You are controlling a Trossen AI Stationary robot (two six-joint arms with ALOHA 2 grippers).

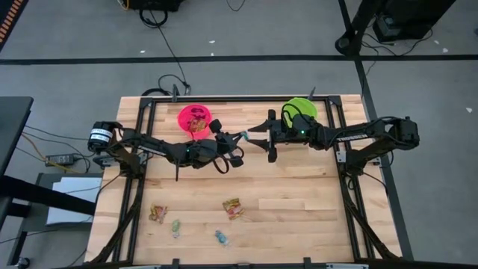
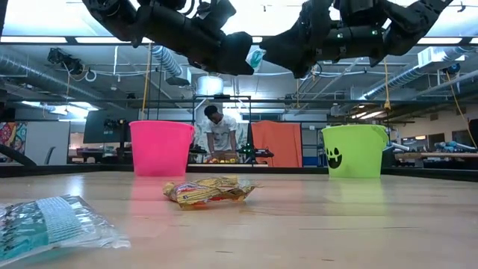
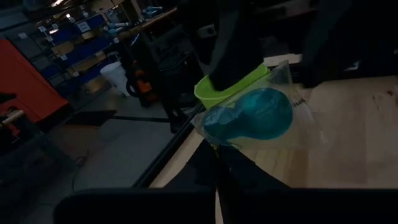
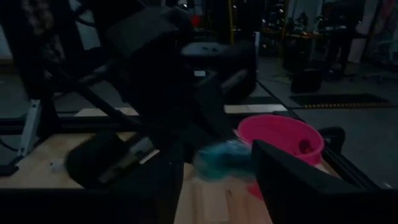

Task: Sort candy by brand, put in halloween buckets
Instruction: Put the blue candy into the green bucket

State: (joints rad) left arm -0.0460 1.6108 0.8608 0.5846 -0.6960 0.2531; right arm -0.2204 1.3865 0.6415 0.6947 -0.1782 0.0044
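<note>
**Hidden, cropped and blurred parts**

The green bucket (image 1: 300,110) is partly covered by the right arm in the high view. The teal sweet (image 4: 222,160) is blurred in the right wrist view. A clear packet (image 2: 52,224) is cut off by the low view's edge. Brand print on the table sweets (image 1: 233,208) cannot be read.

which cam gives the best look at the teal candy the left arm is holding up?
Left wrist view: the teal candy in clear crinkly wrapper fills mid-frame, pinched by the left tool. High view shows only a teal speck between left and right tool. Low view catches a sliver overhead. Right wrist view shows a blur.
</note>
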